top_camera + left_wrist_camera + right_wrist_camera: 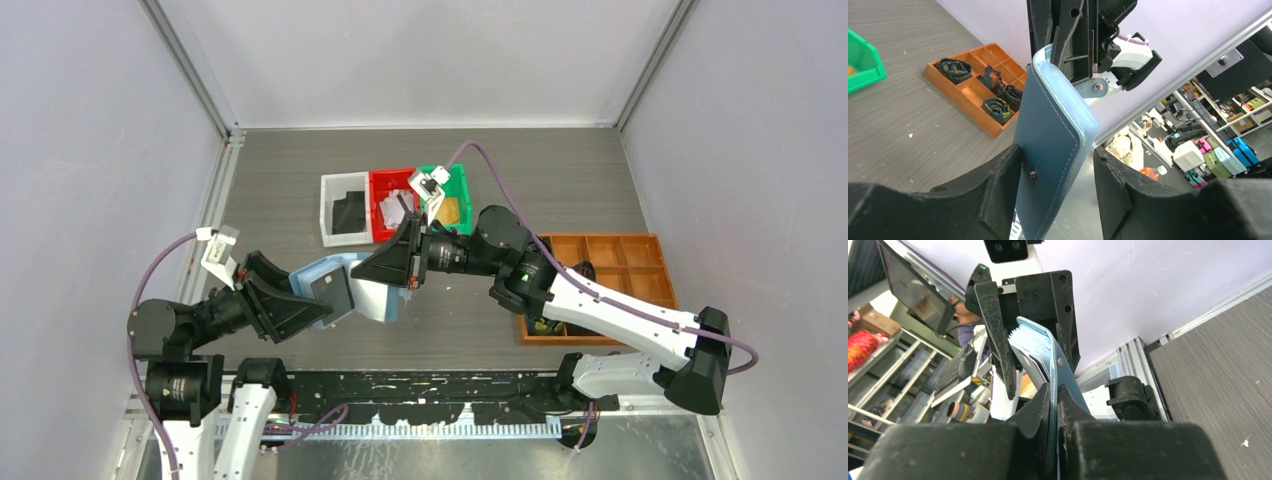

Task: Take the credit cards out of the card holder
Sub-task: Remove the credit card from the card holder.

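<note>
Card holder (1048, 150): unsnapped, held edge-up above the table (560, 190), between both grippers
Right gripper (1054, 395): clenched on the holder's blue cover
Left gripper (1055, 170): released, jaws straddling the holder, one side just apart
Credit cards (348, 212): apparently flat pieces in the white bin (324, 212), red bin (392, 173) and green bin (466, 200) (a dark grey one discernible in the slots)
Step in hand: likely regrasp; close left jaws on the free flap only, keep right arm steady, then spread the slots
</note>
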Controlling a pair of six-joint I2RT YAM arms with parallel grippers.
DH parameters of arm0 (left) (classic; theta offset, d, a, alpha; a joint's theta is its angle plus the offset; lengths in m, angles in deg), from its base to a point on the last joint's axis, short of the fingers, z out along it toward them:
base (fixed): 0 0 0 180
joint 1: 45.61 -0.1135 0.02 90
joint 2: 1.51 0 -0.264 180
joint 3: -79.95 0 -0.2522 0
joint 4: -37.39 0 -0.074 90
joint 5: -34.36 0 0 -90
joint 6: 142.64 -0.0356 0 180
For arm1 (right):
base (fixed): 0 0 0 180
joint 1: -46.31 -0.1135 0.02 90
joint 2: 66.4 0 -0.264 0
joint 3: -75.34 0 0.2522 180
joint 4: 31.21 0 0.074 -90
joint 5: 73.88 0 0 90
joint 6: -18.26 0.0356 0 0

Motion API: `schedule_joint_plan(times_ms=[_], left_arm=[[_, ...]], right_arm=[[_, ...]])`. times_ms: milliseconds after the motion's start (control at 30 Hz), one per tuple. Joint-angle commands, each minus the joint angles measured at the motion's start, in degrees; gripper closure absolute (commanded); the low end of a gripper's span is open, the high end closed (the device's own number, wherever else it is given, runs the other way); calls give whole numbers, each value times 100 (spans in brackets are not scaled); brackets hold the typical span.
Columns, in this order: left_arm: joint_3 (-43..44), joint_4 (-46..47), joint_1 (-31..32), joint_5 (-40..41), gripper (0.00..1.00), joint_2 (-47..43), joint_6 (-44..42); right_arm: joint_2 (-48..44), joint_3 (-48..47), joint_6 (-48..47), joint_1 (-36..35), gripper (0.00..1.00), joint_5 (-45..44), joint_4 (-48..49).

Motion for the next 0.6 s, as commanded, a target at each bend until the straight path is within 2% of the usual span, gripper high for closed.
schedule_joint_plan(times_ms=[0, 100, 200, 333, 500, 567], left_arm=[[-14, 228, -3, 214, 45, -43, 15], [-6, 35, -3, 360, 49, -18, -296], [21, -157, -7, 526, 57, -18, -530], [-51, 71, -3, 383, 68, -28, -316], [9, 268, -3, 75, 70, 96, -129], [74, 278, -7, 42, 75, 151, -126]], right_arm=[[-220, 169, 706, 31, 99, -423, 1823], [-213, 207, 767, 32, 99, -408, 1876], [-248, 255, 765, 34, 99, -443, 1874], [-299, 346, 751, 32, 99, -530, 1890], [-226, 420, 808, 32, 99, -536, 2016], [-210, 453, 823, 35, 99, -495, 2032]])
